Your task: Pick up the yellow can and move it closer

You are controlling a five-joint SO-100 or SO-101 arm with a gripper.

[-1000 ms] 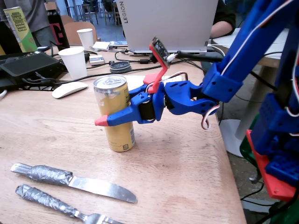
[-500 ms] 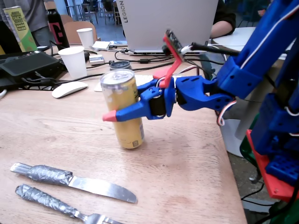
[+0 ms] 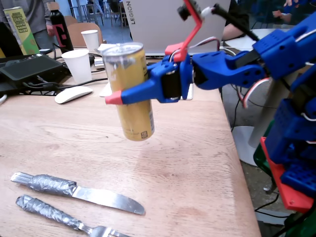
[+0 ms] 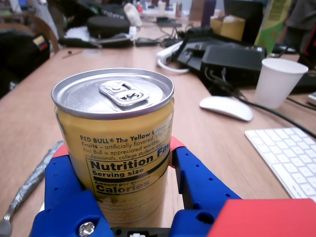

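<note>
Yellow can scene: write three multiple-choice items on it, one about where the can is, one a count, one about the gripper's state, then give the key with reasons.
1. Where is the yellow can?
A. Standing on the table
B. Held in the air above the table
C. Lying beside the knife

2. How many white paper cups show in the fixed view?
A. None
B. Two
C. Five

3. What state is the gripper in?
A. Shut on the can
B. Wide open and empty
C. Shut on the mouse

Key:
1 B: in the fixed view the can's base hangs clear of the wooden table.
2 B: one cup stands near the mouse, another farther back.
3 A: in the wrist view the blue fingers press the can from both sides.
</note>
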